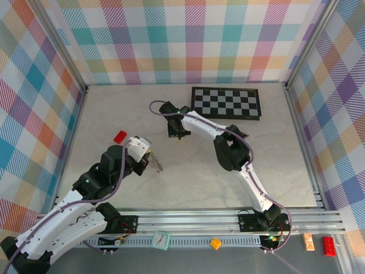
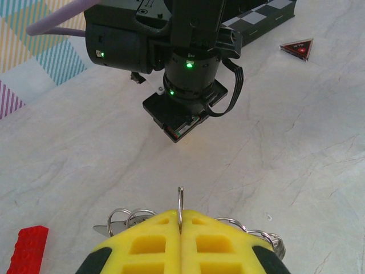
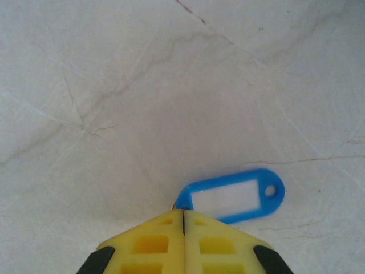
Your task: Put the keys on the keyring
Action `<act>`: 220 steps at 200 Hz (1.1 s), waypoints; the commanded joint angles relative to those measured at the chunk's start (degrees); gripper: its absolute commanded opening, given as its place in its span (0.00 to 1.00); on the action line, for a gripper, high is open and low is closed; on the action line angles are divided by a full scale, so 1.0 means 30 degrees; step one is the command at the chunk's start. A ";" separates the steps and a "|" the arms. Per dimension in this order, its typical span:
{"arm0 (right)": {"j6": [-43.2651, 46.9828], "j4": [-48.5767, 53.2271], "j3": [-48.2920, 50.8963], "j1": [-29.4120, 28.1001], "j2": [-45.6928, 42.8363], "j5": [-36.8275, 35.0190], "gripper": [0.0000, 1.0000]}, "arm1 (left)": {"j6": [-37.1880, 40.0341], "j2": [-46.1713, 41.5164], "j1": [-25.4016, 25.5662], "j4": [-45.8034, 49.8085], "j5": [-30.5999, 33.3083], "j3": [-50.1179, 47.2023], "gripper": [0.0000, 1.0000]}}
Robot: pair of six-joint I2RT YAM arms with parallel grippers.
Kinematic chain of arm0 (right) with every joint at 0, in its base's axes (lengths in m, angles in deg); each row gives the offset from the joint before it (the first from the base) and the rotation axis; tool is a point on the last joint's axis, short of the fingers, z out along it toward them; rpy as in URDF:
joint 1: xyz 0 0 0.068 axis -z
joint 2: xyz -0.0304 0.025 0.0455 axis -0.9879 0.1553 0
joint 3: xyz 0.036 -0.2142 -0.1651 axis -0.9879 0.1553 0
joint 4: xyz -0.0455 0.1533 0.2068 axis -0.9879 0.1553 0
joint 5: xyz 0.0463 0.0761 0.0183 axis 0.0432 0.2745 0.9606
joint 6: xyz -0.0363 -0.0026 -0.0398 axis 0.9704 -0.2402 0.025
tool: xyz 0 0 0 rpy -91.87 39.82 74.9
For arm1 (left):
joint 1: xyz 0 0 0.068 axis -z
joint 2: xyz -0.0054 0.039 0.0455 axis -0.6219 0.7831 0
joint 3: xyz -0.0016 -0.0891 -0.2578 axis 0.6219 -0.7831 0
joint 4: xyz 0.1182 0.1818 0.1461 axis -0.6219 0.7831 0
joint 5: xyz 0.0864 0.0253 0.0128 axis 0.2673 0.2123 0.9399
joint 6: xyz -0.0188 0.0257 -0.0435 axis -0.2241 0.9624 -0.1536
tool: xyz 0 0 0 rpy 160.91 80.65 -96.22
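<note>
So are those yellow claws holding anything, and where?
Left gripper pinches the silvery chain loop by one link; right gripper pinches the blue pale-centred tag at the end opposite its hole.

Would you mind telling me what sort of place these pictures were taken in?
Most likely a robot lab's enclosed tabletop test cell: plaid-patterned walls screen a marble-look tabletop, an aluminium rail runs along its near edge, and a chequered board lies at the back.
</note>
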 commanded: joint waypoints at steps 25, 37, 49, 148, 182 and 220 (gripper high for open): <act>0.0363 0.0290 0.1197 -0.0095 -0.1833 0.0397 0.00 | -0.0377 0.0105 -0.0111 -0.1297 -0.0397 0.0585 0.00; 0.0821 -0.0094 0.2377 -0.0095 -0.2946 0.0558 0.00 | -0.0330 0.0199 -0.0110 -0.1367 -0.0487 0.0523 0.00; 0.1626 -0.0622 0.3883 -0.0096 -0.4234 0.0908 0.00 | -0.0231 0.0302 -0.0110 -0.1472 -0.0637 0.0447 0.00; 0.6295 -0.3159 1.6831 -0.0089 -1.3723 0.3345 0.00 | 0.0403 0.1963 -0.0081 -0.4101 -0.2940 -0.0733 0.00; 0.6784 -0.3630 1.8925 -0.0096 -1.4653 0.4666 0.00 | 0.0478 0.2537 -0.0055 -0.5144 -0.3999 -0.1152 0.00; 0.6617 -0.4346 1.9608 -0.0092 -1.4496 0.6072 0.00 | 0.0618 0.3043 -0.0022 -0.5982 -0.4492 -0.1552 0.00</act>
